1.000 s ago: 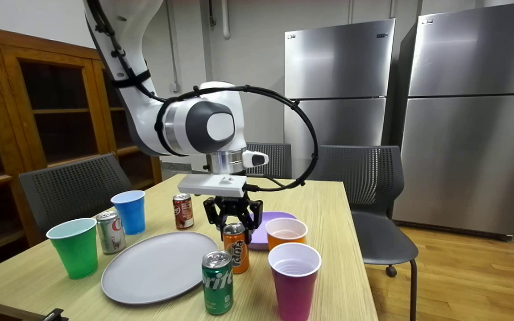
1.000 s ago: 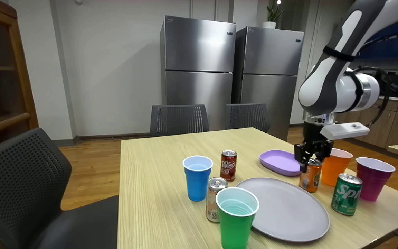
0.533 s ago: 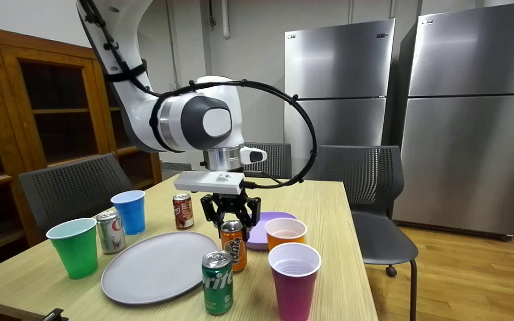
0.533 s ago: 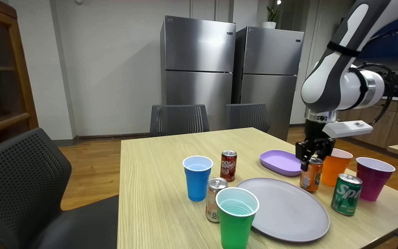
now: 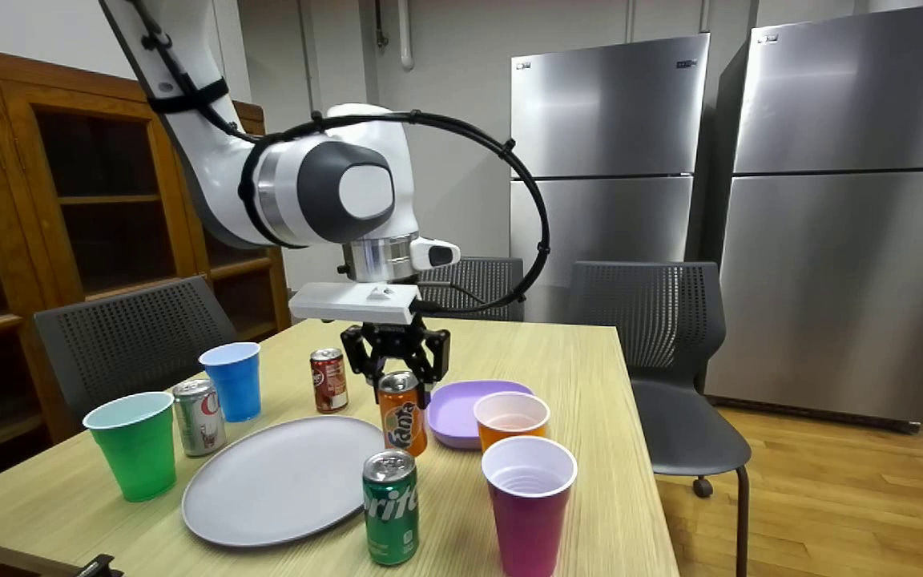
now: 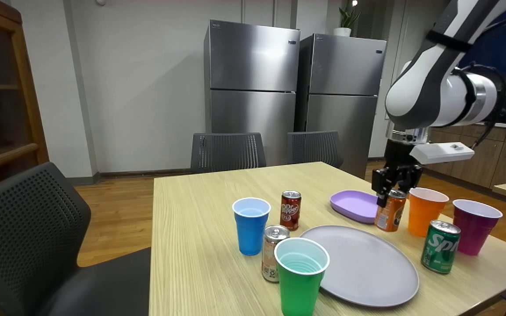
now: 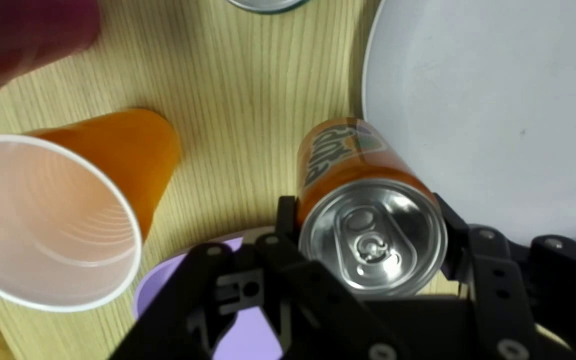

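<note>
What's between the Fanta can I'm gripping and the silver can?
The grey plate lies between the Fanta can and the silver can, in both exterior views.

White Franka Panda arm (image 5: 225,178) with dark-grey trim (image 5: 319,191)
Black cable (image 5: 544,248), tied at intervals; black strap (image 5: 187,98); silver metal collar (image 5: 381,259); flat white housing (image 5: 353,303); black tool (image 5: 400,392) with jointed linkages (image 5: 437,346) and round screws (image 7: 513,349).

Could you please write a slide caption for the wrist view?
The hand grips an orange Fanta can, seen between an orange cup and a grey plate.
</note>
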{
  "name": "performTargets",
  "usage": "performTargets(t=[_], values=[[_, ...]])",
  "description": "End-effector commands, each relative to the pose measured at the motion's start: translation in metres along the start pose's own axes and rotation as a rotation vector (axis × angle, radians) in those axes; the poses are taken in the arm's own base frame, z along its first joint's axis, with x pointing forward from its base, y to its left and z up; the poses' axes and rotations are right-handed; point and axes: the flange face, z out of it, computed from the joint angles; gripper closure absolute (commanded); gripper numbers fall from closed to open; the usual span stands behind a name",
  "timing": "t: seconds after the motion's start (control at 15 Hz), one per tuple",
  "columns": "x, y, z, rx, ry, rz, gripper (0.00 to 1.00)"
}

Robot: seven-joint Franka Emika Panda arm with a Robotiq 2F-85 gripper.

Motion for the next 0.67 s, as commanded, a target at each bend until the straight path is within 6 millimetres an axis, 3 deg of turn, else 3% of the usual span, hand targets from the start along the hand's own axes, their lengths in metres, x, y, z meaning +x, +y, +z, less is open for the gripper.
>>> performTargets(t=[0.0, 0.6], values=[[-0.009, -0.018, -0.022, 0.008, 0.039, -0.016, 0.62], [0.002, -0.038, -0.032, 0.017, 0.069, -0.054, 0.62]])
